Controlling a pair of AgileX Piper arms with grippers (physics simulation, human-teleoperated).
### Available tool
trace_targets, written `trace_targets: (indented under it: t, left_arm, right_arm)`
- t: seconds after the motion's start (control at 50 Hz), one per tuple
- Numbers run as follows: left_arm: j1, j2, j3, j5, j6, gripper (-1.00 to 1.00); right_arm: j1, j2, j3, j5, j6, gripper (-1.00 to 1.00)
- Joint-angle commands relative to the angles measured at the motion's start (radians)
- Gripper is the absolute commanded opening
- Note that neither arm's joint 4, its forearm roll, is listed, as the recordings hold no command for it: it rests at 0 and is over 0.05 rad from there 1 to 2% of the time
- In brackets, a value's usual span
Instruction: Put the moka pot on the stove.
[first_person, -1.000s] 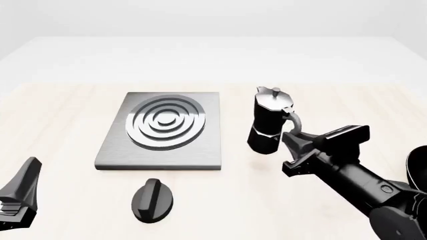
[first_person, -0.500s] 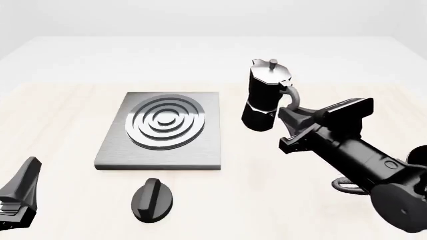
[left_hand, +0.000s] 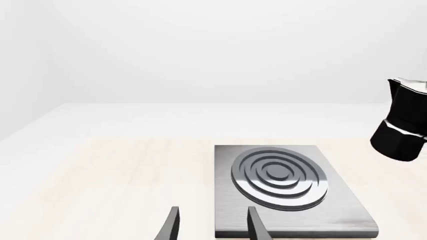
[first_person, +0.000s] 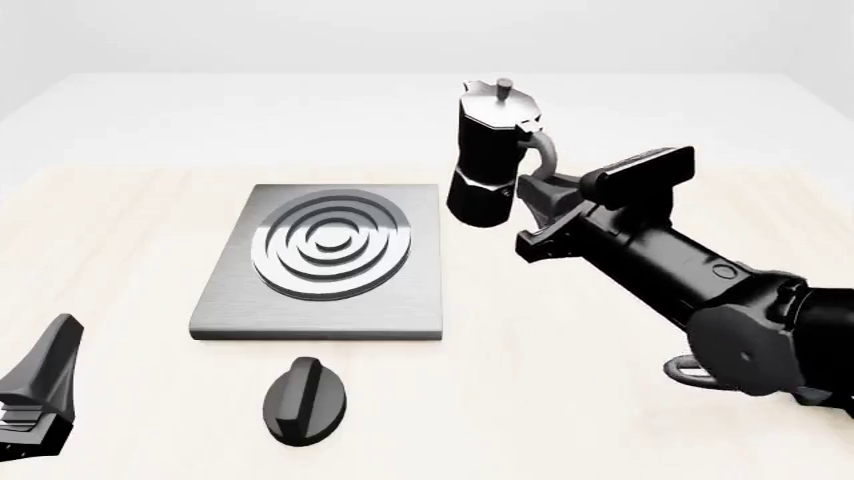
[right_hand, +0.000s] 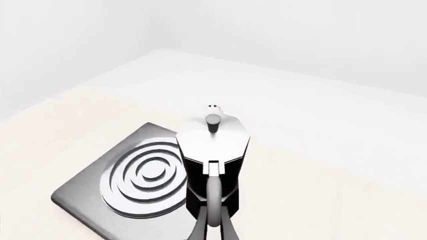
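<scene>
A pale wooden table (first_person: 134, 210) holds a square grey stove (first_person: 320, 262) with a ring burner. The right arm reaches forward and leftward from the right side, its gripper (first_person: 539, 190) clamped on the curved handle of the moka pot (first_person: 489, 158). The pot hangs in the air, roughly upright, just beyond the stove's right edge. Because it is held only by its thin handle, it could swing, tip or slip free on the way over. The left gripper (left_hand: 212, 225) sits low near the front edge, fingers apart and empty. A black oval knob (first_person: 306, 398) lies in front of the stove.
</scene>
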Motion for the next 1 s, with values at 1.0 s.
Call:
trace_targets:
  t: [1.0]
  left_arm:
    - [0.000, 0.000, 0.000, 0.000, 0.000, 1.00]
  right_arm:
    - [0.115, 0.336, -0.336, 0.008, 0.015, -1.00]
